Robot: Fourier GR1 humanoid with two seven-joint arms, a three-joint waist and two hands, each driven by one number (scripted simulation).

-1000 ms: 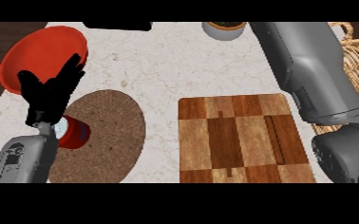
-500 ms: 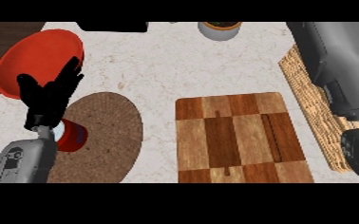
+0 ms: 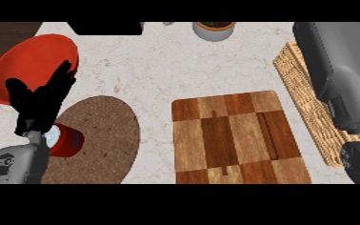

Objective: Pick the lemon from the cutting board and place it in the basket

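Observation:
The wooden cutting board (image 3: 239,138) lies right of centre with nothing on it. No lemon shows anywhere. A woven basket (image 3: 304,97) runs along the right edge, mostly covered by my grey right forearm (image 3: 330,71), which stretches from the lower right up to the top of the view. The right hand itself is out of view. My left hand (image 3: 38,100) rests at the left, open with fingers up, over the edge of a brown round mat (image 3: 102,133).
A red plate (image 3: 35,59) sits at the far left behind the left hand. A small red container with a white top (image 3: 65,142) stands on the mat by my left wrist. A grey pot (image 3: 215,29) and a black object (image 3: 105,27) are at the back edge.
My right forearm has swung to the right, off the area above the cutting board and over the basket. The left hand has stayed where it was.

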